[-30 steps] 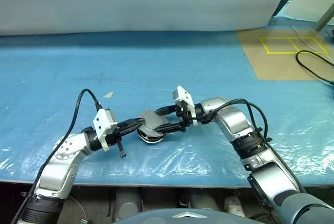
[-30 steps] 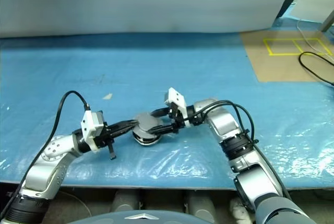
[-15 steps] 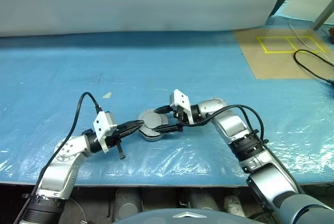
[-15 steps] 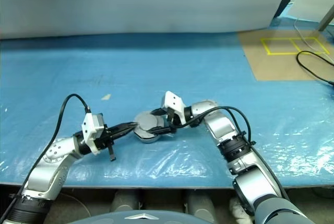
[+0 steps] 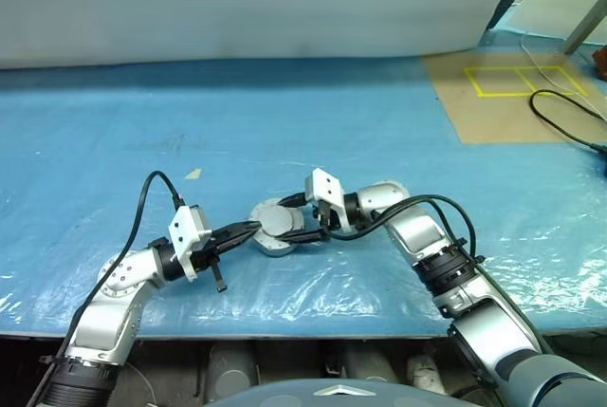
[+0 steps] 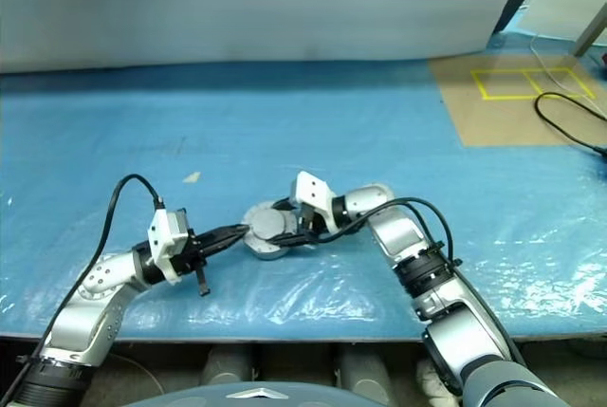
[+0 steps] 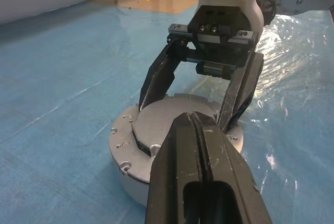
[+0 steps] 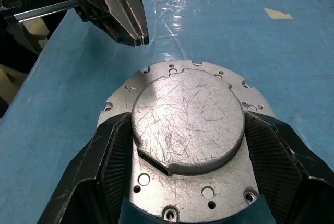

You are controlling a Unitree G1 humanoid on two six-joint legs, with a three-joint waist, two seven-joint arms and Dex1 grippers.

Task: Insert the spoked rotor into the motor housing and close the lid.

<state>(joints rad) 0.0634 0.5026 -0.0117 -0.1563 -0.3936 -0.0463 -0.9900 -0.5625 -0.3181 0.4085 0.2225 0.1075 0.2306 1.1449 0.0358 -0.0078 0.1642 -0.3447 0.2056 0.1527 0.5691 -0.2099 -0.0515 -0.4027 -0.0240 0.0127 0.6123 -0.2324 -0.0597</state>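
Showing one lid (image 8: pixel 187 119), two hands, one housing (image 7: pixel 125 153)

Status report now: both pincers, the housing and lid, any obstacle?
Left pincer shut, tips beside the motor housing. Right pincer straddling the housing, fingers on both sides. Lid closed, plain face up. No obstacle on the blue sheet.

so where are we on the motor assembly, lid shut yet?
Looks shut: the lid lies flat on the motor housing, plain face up; rotor not visible, presumably inside. In hand: right gripper straddles the housing, left gripper shut beside its rim. Left: release and withdraw.
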